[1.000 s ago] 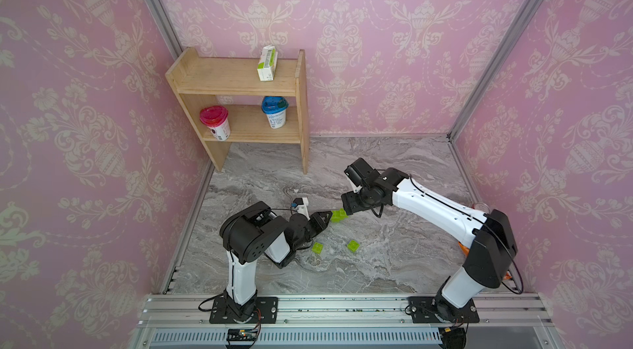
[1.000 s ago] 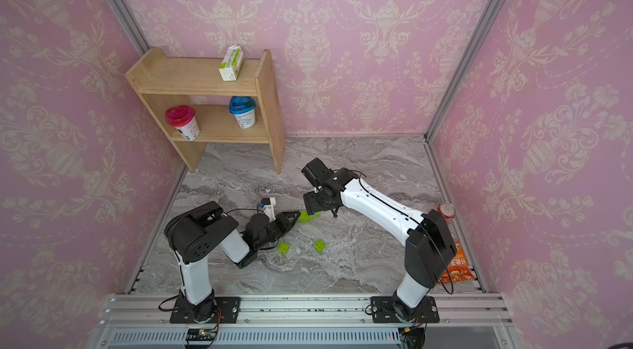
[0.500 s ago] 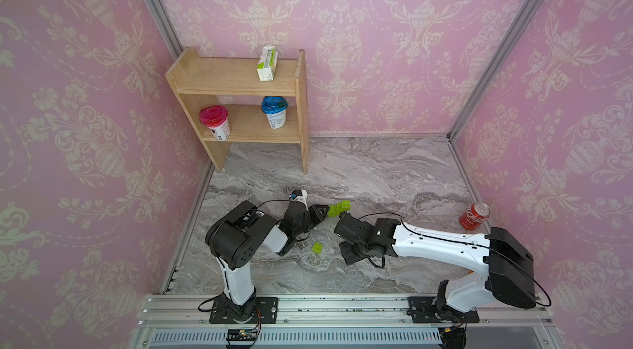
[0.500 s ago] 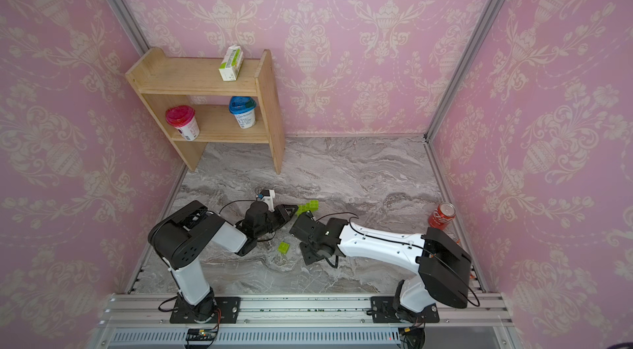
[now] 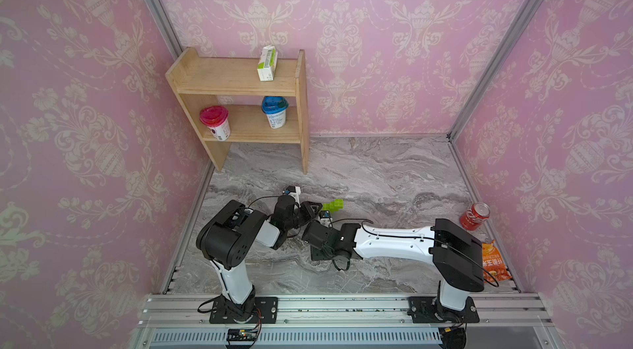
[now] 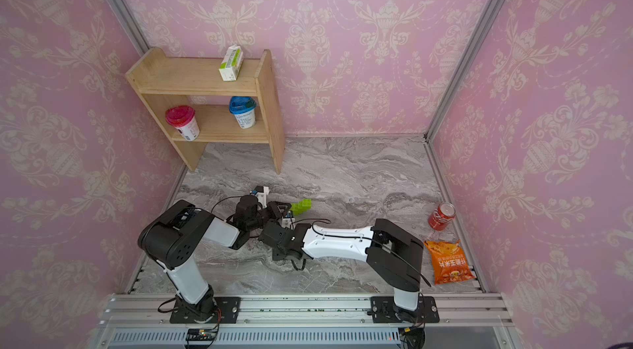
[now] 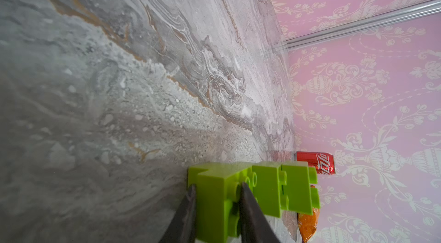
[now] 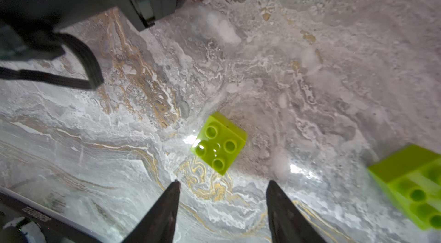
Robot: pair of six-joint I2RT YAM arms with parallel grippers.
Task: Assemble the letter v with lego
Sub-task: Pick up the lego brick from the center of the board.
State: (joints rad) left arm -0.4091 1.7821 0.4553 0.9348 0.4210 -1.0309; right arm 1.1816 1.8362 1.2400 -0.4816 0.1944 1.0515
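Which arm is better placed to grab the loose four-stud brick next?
Right. The right tool is open, with the four-stud brick lying just ahead of it. The left tool is shut on the joined bricks, so it is busy.

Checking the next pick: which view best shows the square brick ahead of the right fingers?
Right wrist: the brick lies studs-up, unobstructed, just beyond the open fingers. In both top views the right arm hides it; left wrist misses it.
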